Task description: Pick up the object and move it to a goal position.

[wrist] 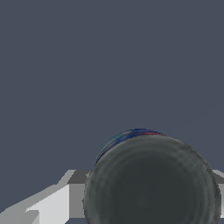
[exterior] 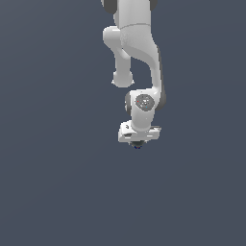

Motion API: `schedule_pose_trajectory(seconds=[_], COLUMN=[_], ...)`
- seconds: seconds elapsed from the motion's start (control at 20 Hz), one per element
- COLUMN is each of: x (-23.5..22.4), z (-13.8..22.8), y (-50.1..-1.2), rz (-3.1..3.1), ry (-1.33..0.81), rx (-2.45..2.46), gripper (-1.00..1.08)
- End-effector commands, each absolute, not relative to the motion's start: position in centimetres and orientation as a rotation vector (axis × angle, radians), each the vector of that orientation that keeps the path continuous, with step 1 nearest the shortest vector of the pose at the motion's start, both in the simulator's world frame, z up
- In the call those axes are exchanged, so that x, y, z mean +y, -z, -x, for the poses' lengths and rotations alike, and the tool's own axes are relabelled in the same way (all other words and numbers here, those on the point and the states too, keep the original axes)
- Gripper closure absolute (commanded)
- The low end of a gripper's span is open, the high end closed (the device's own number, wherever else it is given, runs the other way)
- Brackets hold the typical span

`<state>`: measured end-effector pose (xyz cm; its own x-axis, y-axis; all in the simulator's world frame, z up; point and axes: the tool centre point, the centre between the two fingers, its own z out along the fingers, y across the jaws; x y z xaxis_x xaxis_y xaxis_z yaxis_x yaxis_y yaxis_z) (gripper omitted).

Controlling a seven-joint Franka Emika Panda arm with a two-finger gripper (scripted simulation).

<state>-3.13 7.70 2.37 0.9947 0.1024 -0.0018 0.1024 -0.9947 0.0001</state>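
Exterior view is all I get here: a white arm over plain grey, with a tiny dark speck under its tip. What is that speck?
Observer: In the wrist view the object is a dark grey round thing, filling much of the picture.
Operator: Is it plain grey all over?
Observer: No. A thin band of blue with a trace of red runs along its rim.
Operator: Is the gripper touching it?
Observer: White gripper parts show on either side of it, close against it, but the contact itself is hidden.
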Motion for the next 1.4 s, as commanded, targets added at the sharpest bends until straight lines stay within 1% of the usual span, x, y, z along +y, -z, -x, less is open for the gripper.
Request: schedule_pose_trajectory(seconds=[0.0,0.25,0.5,1.35], x=[7.8,8.0,8.3,9.8], z=[3.3,4.1,5.2,9.9], y=[-3.3,-5.9,-9.7,-27.0], rz=[-3.137,-3.137,-3.137,-3.137], ry=[0.0,0.0,0.0,0.0], rx=[0.161,0.161,0.161,0.162], gripper=[1.08,1.08,1.08,1.08])
